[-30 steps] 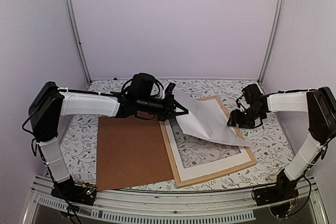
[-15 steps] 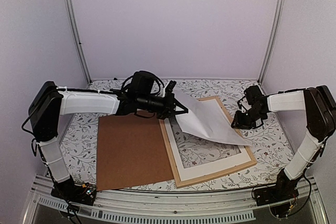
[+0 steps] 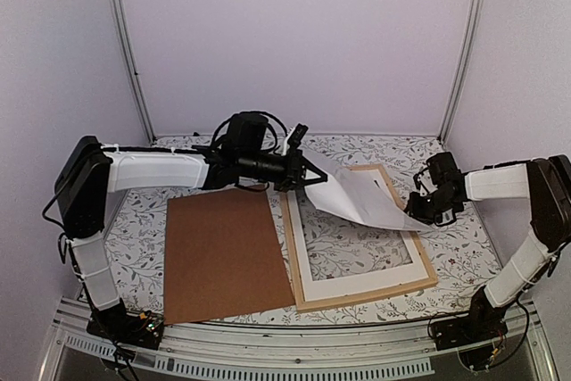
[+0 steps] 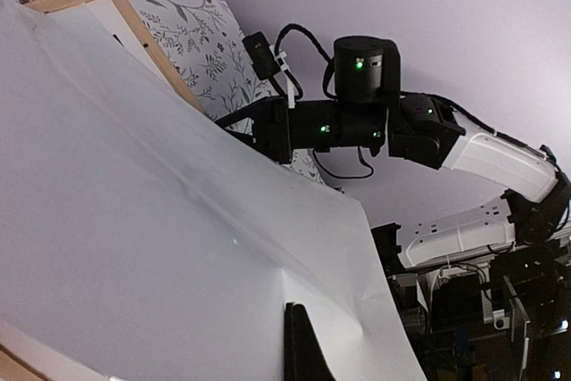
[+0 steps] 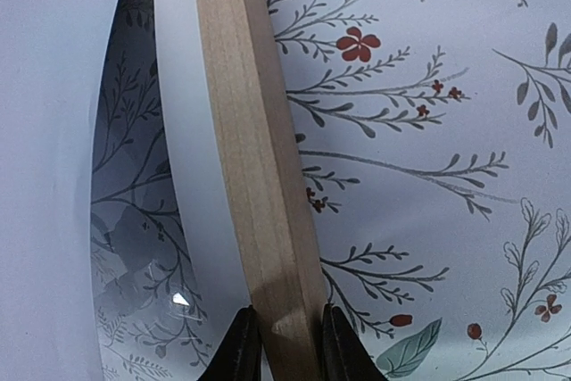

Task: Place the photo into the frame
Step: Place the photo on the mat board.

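The photo (image 3: 357, 198) shows its plain white back and hangs slanted over the far part of the light-wood frame (image 3: 366, 293). My left gripper (image 3: 302, 174) is shut on the photo's far left corner and holds it raised. In the left wrist view the white back (image 4: 178, 220) fills the lower left of the picture, with one dark finger (image 4: 302, 350) on it. My right gripper (image 3: 426, 211) sits at the frame's right bar, by the photo's low right corner. In the right wrist view its fingers (image 5: 241, 350) clasp the wooden bar (image 5: 250, 131) from both sides, and the photo's edge (image 5: 45, 131) lies to the left.
A white mat border (image 3: 352, 281) lies inside the frame. A brown backing board (image 3: 223, 256) lies flat to the left of the frame. The tabletop has a floral cover (image 3: 464, 247). Metal uprights (image 3: 125, 42) and lilac walls close in the back and sides.
My right gripper moved right and down onto the frame's right bar. The photo's right end now covers less of the frame. The frame turned slightly. My left gripper shifted a little right and up.
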Action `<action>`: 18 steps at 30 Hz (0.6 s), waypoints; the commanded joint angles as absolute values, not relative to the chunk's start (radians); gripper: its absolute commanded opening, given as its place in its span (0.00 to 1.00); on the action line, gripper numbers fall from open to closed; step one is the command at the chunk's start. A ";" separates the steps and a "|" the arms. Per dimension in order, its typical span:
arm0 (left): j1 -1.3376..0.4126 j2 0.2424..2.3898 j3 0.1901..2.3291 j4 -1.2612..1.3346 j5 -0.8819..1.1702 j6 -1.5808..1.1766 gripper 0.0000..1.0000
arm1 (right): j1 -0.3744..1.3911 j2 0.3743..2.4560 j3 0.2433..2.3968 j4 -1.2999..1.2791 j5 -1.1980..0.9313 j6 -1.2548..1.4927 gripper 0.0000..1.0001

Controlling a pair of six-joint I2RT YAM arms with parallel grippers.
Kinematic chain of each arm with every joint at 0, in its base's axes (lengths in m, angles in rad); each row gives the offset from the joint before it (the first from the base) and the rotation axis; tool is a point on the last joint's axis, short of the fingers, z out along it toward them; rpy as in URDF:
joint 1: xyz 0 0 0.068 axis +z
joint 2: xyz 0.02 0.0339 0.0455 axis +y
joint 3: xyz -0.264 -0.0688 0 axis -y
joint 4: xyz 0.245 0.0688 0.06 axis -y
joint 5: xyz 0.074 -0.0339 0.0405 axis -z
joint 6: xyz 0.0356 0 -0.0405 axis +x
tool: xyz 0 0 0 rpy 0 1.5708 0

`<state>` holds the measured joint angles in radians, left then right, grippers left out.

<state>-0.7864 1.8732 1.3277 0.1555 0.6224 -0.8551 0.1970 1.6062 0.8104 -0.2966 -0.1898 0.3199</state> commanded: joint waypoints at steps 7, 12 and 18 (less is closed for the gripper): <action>-0.801 1.945 1.406 0.206 0.676 -0.758 0.00 | 0.185 1.494 0.717 -0.299 -0.229 0.451 0.20; -0.812 1.943 1.385 0.185 0.679 -0.746 0.00 | 0.184 1.461 0.696 -0.298 -0.212 0.471 0.18; -0.838 1.955 1.384 0.147 0.714 -0.714 0.00 | 0.183 1.453 0.664 -0.253 -0.204 0.504 0.16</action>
